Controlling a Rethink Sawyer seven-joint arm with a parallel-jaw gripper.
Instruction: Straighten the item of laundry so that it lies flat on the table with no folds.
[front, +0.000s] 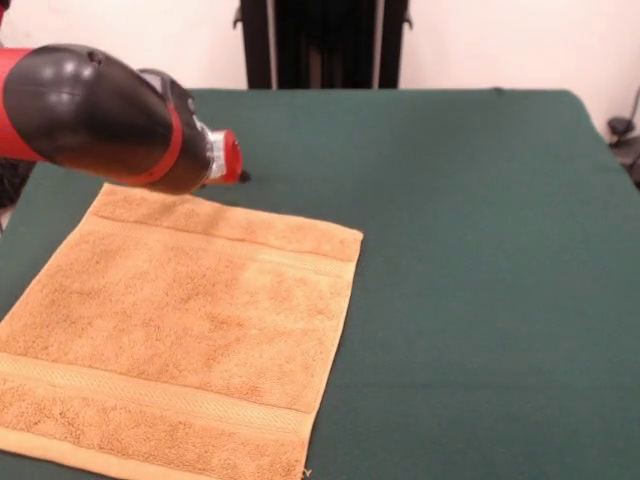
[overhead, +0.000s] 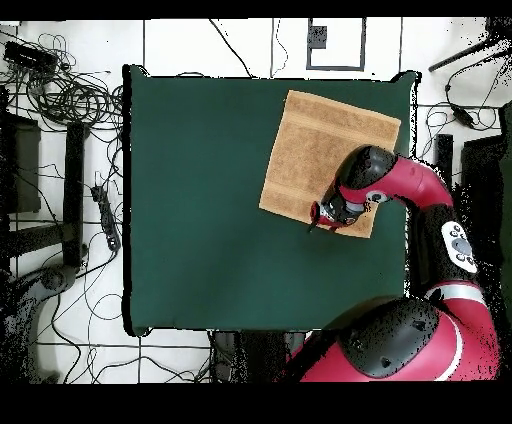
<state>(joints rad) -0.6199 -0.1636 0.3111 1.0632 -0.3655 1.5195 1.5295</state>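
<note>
The orange-tan towel (front: 180, 330) (overhead: 322, 148) is the item of laundry. It lies spread out on the dark green table (front: 480, 250) (overhead: 200, 200), and no folds show on the part I can see. Flat woven bands run near its far and near edges in the front view. The arm's red and black wrist covers the towel's far left corner there. The gripper (front: 240, 176) (overhead: 315, 218) sits low at the towel's edge by that corner, over the cloth-table border. Its tip is too small and too hidden to read.
The towel's near edge runs off the bottom of the picture in the front view. Green cloth stretches to the right of the towel. Cables (overhead: 70, 95) lie on the floor left of the table in the overhead view. A black stand (front: 625, 140) is beyond the table's right edge.
</note>
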